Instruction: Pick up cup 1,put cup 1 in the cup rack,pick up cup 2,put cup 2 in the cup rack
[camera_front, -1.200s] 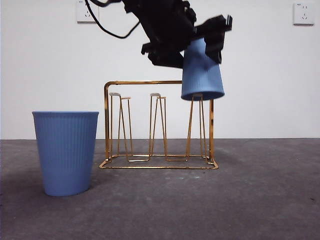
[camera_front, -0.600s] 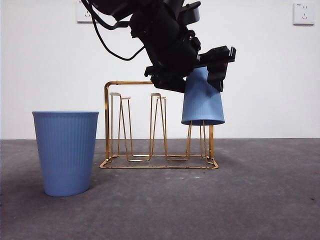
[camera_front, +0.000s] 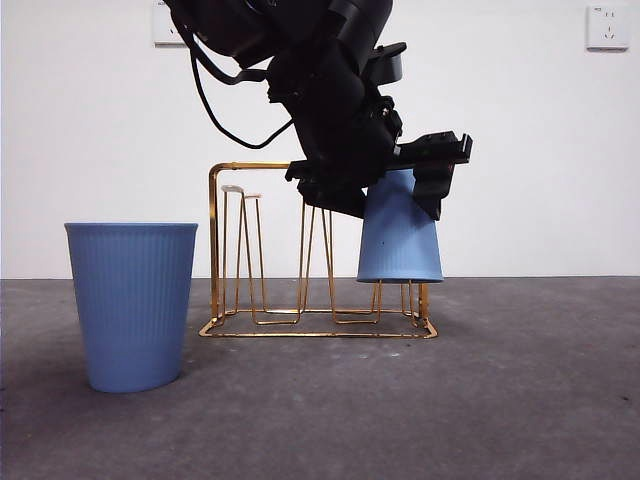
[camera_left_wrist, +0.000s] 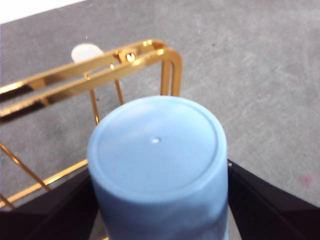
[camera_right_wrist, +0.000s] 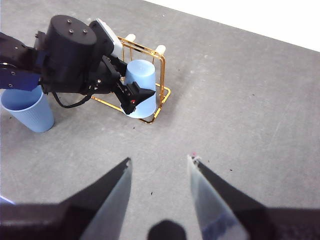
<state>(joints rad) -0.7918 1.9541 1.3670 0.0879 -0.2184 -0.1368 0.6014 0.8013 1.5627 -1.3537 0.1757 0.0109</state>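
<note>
Item: left hand (camera_front: 400, 175), black, two-jawed, reaching down from above over the far-right end of the rack as seen from the front. Jaws closed against opposite sides of the inverted cup; the left wrist view shows one black jaw on each flank of the cup's upturned base.

Item: ribbed light-blue plastic cup, turned upside down (camera_front: 400, 235) (camera_left_wrist: 157, 165) (camera_right_wrist: 140, 87). Held in the left hand, mouth downward, sitting low over the rack's end pegs, with its rim just above the wire base. Peg legs show beneath the rim. Whether its weight bears on the pegs cannot be told.

Item: shiny gold wire cup rack with arched rectangular handle frame and upright white-tipped pegs (camera_front: 255, 245) (camera_left_wrist: 100, 62) (camera_right_wrist: 160, 75). Stands on the bench at centre. Pegs at the other end are bare.

Item: second ribbed light-blue plastic cup, upright (camera_front: 132, 305) (camera_right_wrist: 27, 110). Stands on the bench beside the rack, apart from it, mouth upward.

Item: right hand (camera_right_wrist: 160, 192), black. Hangs high above the bench, well apart from rack and cups, jaws partly open with nothing between them.

Item: dark grey bench surface (camera_front: 520, 400). Carries rack and upright cup.

Item: white wall behind, with two white wall sockets (camera_front: 607, 27) high up.
</note>
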